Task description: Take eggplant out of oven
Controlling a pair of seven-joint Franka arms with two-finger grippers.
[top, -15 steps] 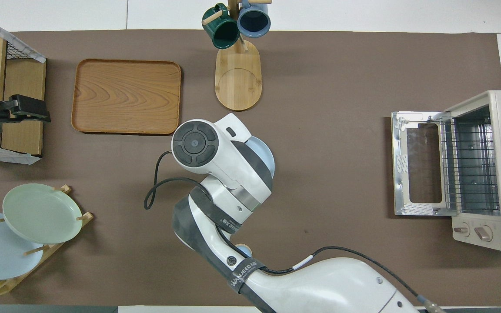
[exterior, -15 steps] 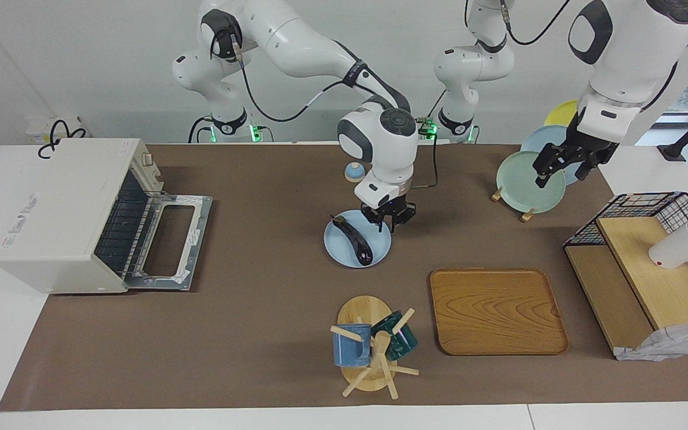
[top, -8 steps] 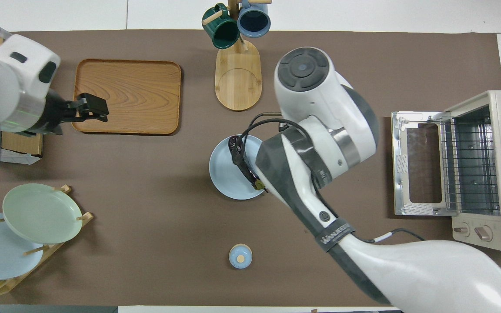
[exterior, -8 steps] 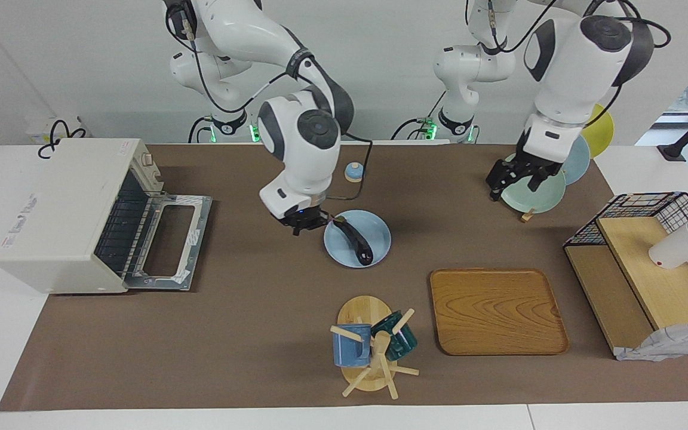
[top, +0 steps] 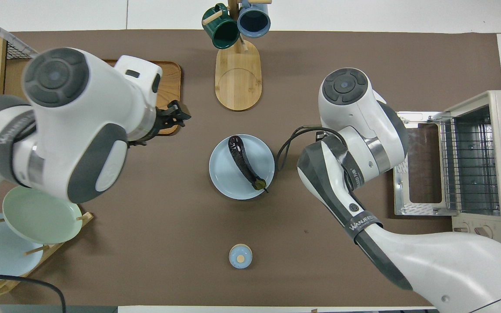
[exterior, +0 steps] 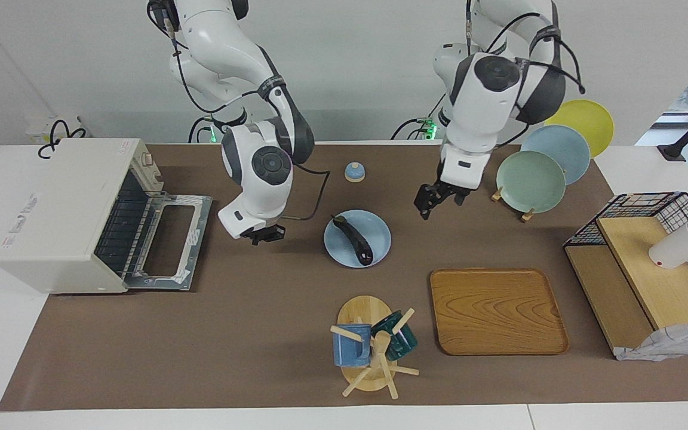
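The dark purple eggplant [exterior: 353, 240] lies on a light blue plate [exterior: 377, 230] in the middle of the table; it also shows in the overhead view [top: 244, 161]. The cream-white oven [exterior: 60, 203] stands at the right arm's end with its door [exterior: 168, 242] dropped open and its rack bare [top: 468, 165]. My right gripper [exterior: 264, 235] hangs open and empty between the plate and the oven door; its own arm hides it in the overhead view. My left gripper [exterior: 438, 204] is open and empty, raised beside the plate toward the left arm's end [top: 180, 115].
A mug rack [exterior: 371, 346] with two mugs and a wooden tray [exterior: 496, 310] lie farther from the robots than the plate. A stand of plates [exterior: 529, 179], a wire basket shelf [exterior: 648, 263] and a small blue knob-topped object [exterior: 354, 172] are also on the table.
My right gripper has moved off the plate toward the oven, leaving the eggplant on the plate. My left arm has swung from the plate stand toward the table's middle.
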